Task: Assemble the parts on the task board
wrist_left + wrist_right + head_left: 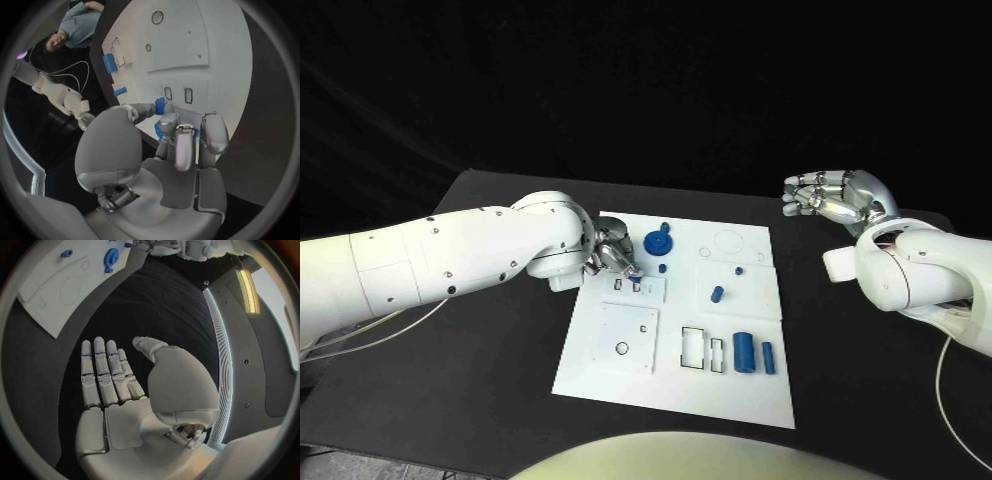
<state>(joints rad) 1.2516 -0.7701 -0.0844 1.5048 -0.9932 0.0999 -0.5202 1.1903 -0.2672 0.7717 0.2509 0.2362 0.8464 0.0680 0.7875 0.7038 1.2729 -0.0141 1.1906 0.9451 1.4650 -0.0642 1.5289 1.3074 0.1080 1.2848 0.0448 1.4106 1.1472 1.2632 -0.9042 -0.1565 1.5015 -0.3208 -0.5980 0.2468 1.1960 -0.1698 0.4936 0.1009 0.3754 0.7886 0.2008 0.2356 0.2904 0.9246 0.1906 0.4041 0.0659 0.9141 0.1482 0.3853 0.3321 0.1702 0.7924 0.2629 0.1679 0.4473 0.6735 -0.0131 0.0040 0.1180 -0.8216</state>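
Over the task board upper-left corner, left hand pinched a small blue part between thumb and fingertips, directly above two narrow slots in the raised plate. Likely an insert step: part sat just short of the slots, its long axis hard to tell under the fingers. Blue gear lay just beside that hand. Right hand hovered off the board's right edge, fingers loosely apart, holding nothing, well apart from the part. Left was clearly nearer.
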